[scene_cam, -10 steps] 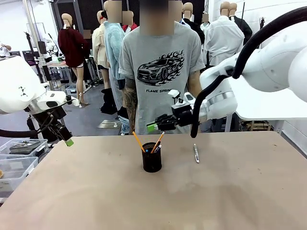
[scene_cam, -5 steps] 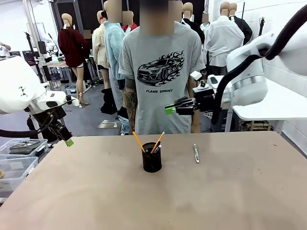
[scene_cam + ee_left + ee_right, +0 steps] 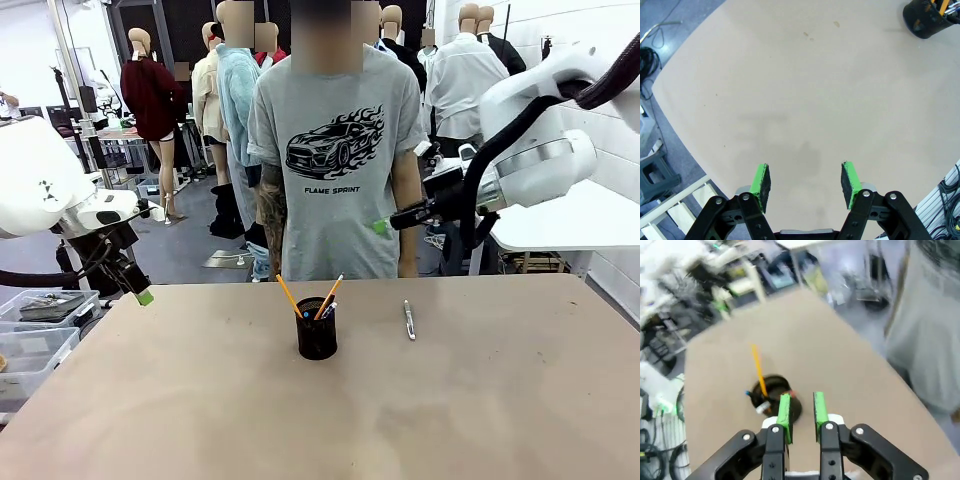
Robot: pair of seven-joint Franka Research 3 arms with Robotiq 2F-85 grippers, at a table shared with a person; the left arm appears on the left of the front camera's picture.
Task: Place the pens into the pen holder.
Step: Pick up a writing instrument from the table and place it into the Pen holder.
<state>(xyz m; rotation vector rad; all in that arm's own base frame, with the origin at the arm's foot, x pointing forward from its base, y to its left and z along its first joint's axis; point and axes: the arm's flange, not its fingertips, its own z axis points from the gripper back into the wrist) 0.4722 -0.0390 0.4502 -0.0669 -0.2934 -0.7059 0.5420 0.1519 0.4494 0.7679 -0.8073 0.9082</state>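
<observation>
The black mesh pen holder (image 3: 317,340) stands mid-table with two yellow-orange pens (image 3: 288,295) leaning out of it. It also appears in the left wrist view as the pen holder (image 3: 929,20) and in the right wrist view as the pen holder (image 3: 775,396) with a yellow pen (image 3: 758,370). A white-silver pen (image 3: 409,320) lies flat on the table to the holder's right. My right gripper (image 3: 380,225) (image 3: 801,415) hangs high above the table's far edge, its jaws a narrow gap apart and empty. My left gripper (image 3: 143,296) (image 3: 805,182) stands open and empty at the table's left edge.
A person in a grey T-shirt (image 3: 335,150) stands at the far side, directly behind the holder. Clear plastic bins (image 3: 40,320) sit off the table's left edge. The tan table (image 3: 450,400) stretches bare to the front and right.
My right gripper has risen and drawn back to the right, away from the space above the pen holder. The left arm, holder and lying pen have not moved.
</observation>
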